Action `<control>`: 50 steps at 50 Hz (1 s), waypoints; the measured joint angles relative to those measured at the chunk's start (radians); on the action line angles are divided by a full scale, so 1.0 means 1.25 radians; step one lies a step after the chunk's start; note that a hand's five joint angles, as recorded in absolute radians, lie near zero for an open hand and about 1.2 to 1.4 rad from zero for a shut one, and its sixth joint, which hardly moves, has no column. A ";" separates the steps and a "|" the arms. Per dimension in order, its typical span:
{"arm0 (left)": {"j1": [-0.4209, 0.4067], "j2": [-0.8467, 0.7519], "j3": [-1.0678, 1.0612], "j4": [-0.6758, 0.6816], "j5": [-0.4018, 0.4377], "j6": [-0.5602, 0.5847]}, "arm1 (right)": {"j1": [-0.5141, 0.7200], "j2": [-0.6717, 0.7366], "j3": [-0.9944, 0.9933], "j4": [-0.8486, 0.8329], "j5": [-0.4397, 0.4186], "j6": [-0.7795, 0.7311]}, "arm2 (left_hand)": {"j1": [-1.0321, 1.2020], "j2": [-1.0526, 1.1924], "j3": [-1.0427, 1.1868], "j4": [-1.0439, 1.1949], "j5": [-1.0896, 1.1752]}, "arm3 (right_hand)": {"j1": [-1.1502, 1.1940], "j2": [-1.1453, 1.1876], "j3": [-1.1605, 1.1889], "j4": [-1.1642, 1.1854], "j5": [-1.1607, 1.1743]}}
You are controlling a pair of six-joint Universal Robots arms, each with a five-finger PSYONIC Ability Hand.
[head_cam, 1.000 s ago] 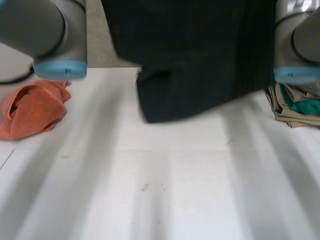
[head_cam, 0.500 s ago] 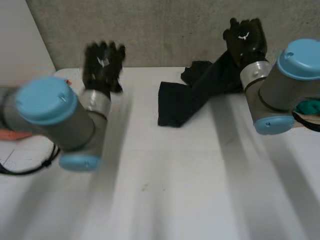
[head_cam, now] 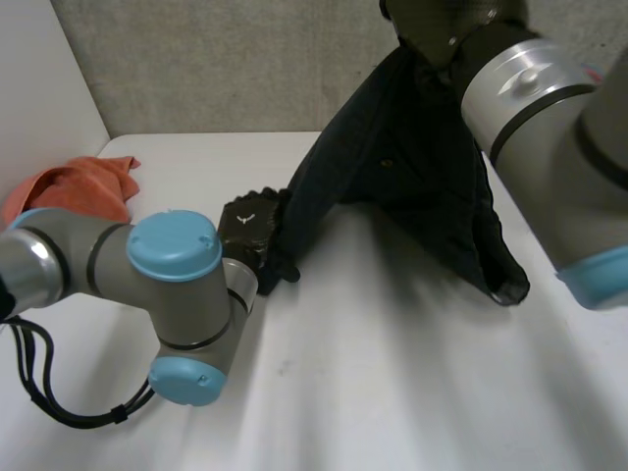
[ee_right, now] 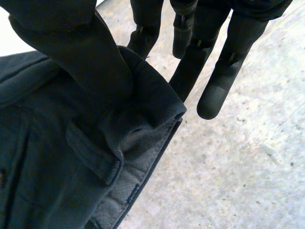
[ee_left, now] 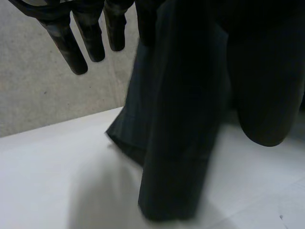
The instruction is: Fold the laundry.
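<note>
A dark pair of trousers (head_cam: 412, 167) hangs from my right hand (head_cam: 432, 20), raised high at the back right. Its lower ends hang above the white table (head_cam: 392, 392). In the right wrist view the thumb (ee_right: 81, 57) pinches the waistband (ee_right: 143, 100) against straight fingers (ee_right: 214, 90). My left hand (head_cam: 247, 228) is low above the table at the garment's lower left edge. Its fingers (ee_left: 66, 43) are straight and apart in the left wrist view, with the trousers (ee_left: 190, 119) hanging beside them and nothing gripped.
A crumpled orange cloth (head_cam: 74, 186) lies at the table's far left, behind my left arm (head_cam: 167, 294). A grey wall (head_cam: 216, 69) runs along the table's far edge. My right arm (head_cam: 559, 147) reaches over the table's right side.
My left hand opened and dropped from the back of the table to the garment's lower left edge. My right hand lowered the trousers a little, and they now hang.
</note>
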 measured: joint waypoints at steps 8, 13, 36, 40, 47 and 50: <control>-0.003 -0.049 0.031 -0.055 -0.011 -0.007 | 0.019 -0.085 0.022 0.015 0.050 -0.008 | 0.744 0.712 0.698 0.708 0.690 | 0.000 0.000 0.000 0.000 0.000; 0.009 0.017 0.003 -0.078 -0.056 0.003 | 0.014 -0.096 0.051 0.017 0.060 -0.033 | 0.744 0.770 0.762 0.773 0.721 | 0.000 0.000 0.000 0.000 0.000; 0.145 0.791 -0.128 -0.224 0.068 0.336 | -0.056 -0.195 0.117 0.144 0.069 -0.082 | 0.744 0.773 0.767 0.774 0.721 | 0.000 0.000 0.000 0.000 0.000; 0.151 0.801 -0.090 -0.286 0.077 0.341 | -0.063 -0.214 0.111 0.185 0.068 -0.085 | 0.744 0.773 0.767 0.774 0.721 | 0.000 0.000 0.000 0.000 0.000; 0.152 0.670 -0.070 -0.344 0.087 0.341 | -0.097 -0.177 0.117 0.246 0.055 -0.081 | 0.744 0.773 0.767 0.774 0.721 | 0.000 0.000 0.000 0.000 0.000; 0.151 0.535 -0.049 -0.348 0.086 0.344 | -0.111 -0.109 0.117 0.257 0.042 -0.070 | 0.744 0.773 0.767 0.774 0.721 | 0.000 0.000 0.000 0.000 0.000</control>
